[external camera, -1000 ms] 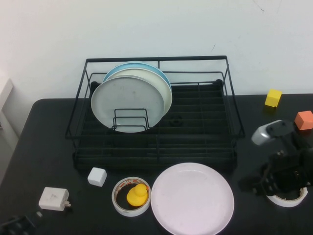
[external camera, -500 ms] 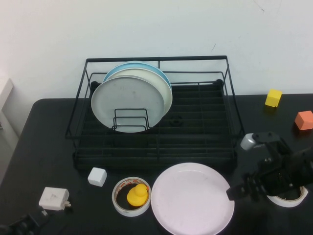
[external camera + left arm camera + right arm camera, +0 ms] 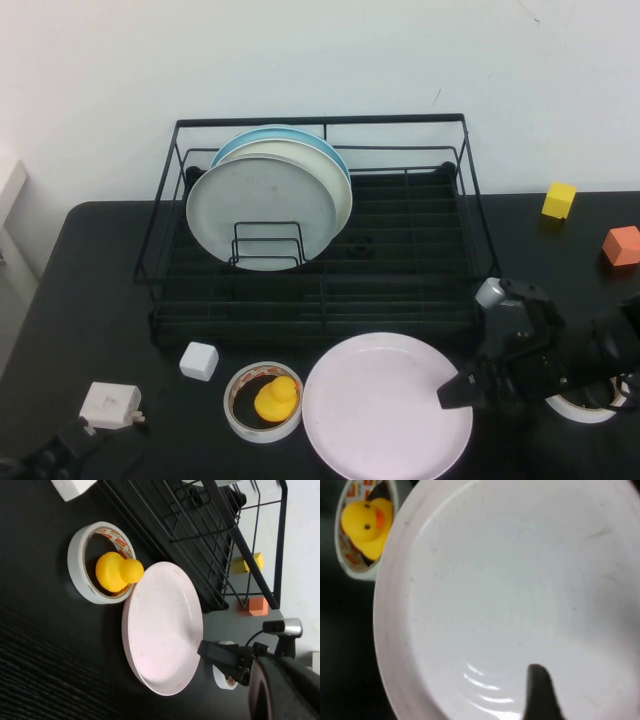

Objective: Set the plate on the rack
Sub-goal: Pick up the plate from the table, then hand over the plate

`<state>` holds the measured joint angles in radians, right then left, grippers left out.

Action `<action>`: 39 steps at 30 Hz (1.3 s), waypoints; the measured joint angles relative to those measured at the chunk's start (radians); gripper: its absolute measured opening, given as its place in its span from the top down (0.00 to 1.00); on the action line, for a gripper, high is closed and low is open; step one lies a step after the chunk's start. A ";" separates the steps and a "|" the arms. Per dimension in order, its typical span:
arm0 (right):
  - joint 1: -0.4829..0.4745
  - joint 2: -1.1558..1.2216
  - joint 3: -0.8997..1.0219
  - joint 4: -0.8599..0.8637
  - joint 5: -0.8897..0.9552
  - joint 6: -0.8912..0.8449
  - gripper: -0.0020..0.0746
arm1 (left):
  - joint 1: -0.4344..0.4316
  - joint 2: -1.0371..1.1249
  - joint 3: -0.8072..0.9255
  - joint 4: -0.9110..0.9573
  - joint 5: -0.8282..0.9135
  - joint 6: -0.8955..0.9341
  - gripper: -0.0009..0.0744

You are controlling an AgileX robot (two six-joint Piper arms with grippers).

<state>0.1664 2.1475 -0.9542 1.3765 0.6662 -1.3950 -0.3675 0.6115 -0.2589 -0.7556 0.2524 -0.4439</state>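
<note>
The plate (image 3: 388,405) lies flat on the worktop (image 3: 90,260) just in front of the rack (image 3: 320,230), its left edge touching or nearly touching a tape roll (image 3: 262,402) holding a yellow duck (image 3: 277,397). The right gripper (image 3: 462,388) sits low at the plate's right rim, one finger reaching over the plate; I cannot tell how wide it is set. A flat plate likely has to be taken by its rim. The rack's right half is free; three plates (image 3: 270,205) fill the left. The left gripper (image 3: 50,462) rests at the near left corner, its opening unclear.
</note>
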 joint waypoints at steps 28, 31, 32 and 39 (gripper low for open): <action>0.039 -0.267 -0.023 -0.135 0.121 0.065 0.96 | 0.000 0.000 0.000 -0.045 0.046 0.034 0.59; 0.107 -0.342 -0.023 -0.179 0.098 0.081 0.96 | 0.000 0.000 0.000 -0.051 0.048 0.056 0.39; 0.138 -0.361 -0.023 -0.192 0.085 0.086 0.96 | 0.000 0.001 0.000 -0.058 0.048 0.067 0.36; 0.316 -0.386 -0.061 -0.220 0.004 0.131 0.96 | 0.000 0.008 0.000 -0.169 0.046 0.284 0.29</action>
<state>0.4826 1.7610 -1.0152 1.1562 0.6700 -1.2635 -0.3675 0.6197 -0.2589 -0.9246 0.2987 -0.1602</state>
